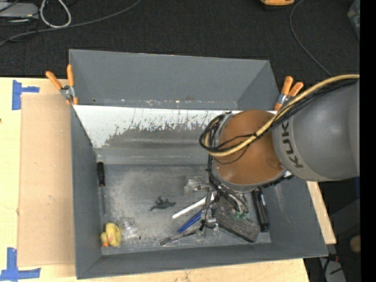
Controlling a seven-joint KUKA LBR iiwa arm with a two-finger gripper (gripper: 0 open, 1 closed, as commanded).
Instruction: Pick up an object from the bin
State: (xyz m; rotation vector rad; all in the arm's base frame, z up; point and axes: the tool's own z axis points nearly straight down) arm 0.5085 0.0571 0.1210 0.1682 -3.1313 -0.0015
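At the bin's (176,81) five o'clock, the gripper (208,215) hangs over a blue pen (189,222); whether it is spread or closed, I cannot tell.

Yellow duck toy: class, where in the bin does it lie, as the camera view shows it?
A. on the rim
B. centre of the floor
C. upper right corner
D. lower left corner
D: the yellow duck toy lies on the floor in the lower left corner of the bin.

Robotics lab, shown by KUKA arm (320,134), bin (170,81), floor cables (56,26)
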